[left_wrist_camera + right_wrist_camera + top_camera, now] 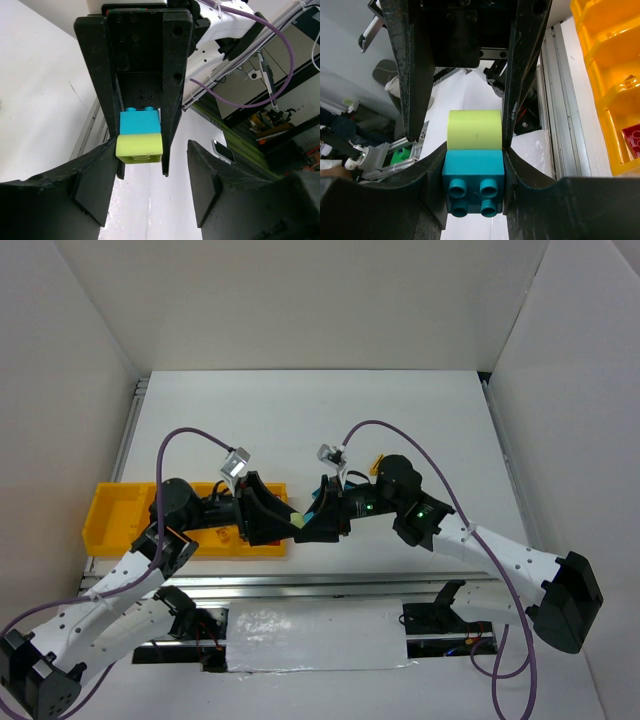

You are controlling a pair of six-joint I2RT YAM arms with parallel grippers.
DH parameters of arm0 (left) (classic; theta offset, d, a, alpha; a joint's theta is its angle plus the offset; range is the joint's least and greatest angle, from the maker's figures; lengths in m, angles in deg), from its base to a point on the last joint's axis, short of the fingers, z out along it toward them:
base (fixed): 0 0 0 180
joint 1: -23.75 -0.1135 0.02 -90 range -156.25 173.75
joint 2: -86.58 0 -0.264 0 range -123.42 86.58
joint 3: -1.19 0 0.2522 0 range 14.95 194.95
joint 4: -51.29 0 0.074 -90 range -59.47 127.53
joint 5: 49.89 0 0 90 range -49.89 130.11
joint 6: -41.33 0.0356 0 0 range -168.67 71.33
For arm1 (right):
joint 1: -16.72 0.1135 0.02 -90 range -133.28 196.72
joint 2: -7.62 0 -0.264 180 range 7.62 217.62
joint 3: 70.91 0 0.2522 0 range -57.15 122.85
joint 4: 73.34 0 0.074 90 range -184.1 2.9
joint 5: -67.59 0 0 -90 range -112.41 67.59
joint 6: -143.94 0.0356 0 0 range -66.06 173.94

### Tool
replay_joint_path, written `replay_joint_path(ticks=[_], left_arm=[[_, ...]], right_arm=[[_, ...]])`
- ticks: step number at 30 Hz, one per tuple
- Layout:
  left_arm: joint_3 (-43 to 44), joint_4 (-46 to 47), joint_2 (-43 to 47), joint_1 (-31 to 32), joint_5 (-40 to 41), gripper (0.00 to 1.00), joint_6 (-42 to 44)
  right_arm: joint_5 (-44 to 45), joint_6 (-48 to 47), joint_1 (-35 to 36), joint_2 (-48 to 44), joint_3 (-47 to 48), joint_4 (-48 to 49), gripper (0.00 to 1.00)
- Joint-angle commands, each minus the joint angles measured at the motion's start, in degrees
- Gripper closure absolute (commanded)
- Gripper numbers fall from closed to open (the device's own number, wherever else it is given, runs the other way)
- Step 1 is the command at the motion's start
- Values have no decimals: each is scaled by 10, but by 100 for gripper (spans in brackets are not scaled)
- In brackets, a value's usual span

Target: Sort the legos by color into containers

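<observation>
The right tool (474, 160) clamps a teal brick (472, 175) joined to a light green brick (473, 130), aloft beside the yellow tray (110, 515). The left tool (152, 146) stands with jaws apart around the green one.

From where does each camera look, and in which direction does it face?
Top external: above and behind the bases, looking down on the white table; left arm, right arm and long yellow plastic tray show.
Left wrist: on the left arm, facing the right claw; its own fingers frame the bottom.
Right wrist: on the right arm, facing the left claw; its own fingers grip the teal studded plastic brick.
Shared: both wrist views show that teal brick joined to a light green plastic brick.
</observation>
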Motion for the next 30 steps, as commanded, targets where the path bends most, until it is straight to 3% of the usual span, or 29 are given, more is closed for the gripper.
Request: replay_joint_path(ticks=[1,12,15,17,18,21,23,24,25,26,27,30], left_arm=[[2,22,-3,8,7,33,12],[10,36,-25,11,15,58,5],[11,37,-27,11,15,60,4],[9,42,-25,11,15,68,2],[9,41,-25,11,15,80,3],[13,32,-23,11,15,100,8],[8,49,-21,11,6,100,3],[5,59,-19,11,1,100,0],[2,68,-14,11,-2,100,-2],[-3,80,-11,11,-10,100,-4],[-5,80,-4,11,-13,100,-3],[-1,55,7,11,-13,100,12]], right_arm=[[14,-14,5,6,32,3,100],[26,-26,15,14,33,-11,100],[26,-32,15,12,32,-14,100],[25,-34,15,12,30,-16,100],[22,-35,15,13,31,-16,100],[11,-33,16,12,26,-5,95],[-1,-31,15,8,21,10,78],[-9,-29,15,7,18,17,63],[-19,-28,15,5,11,24,21],[-21,-28,16,-2,8,30,7],[-22,-30,15,-5,7,27,0],[0,-51,14,-23,7,-10,0]])
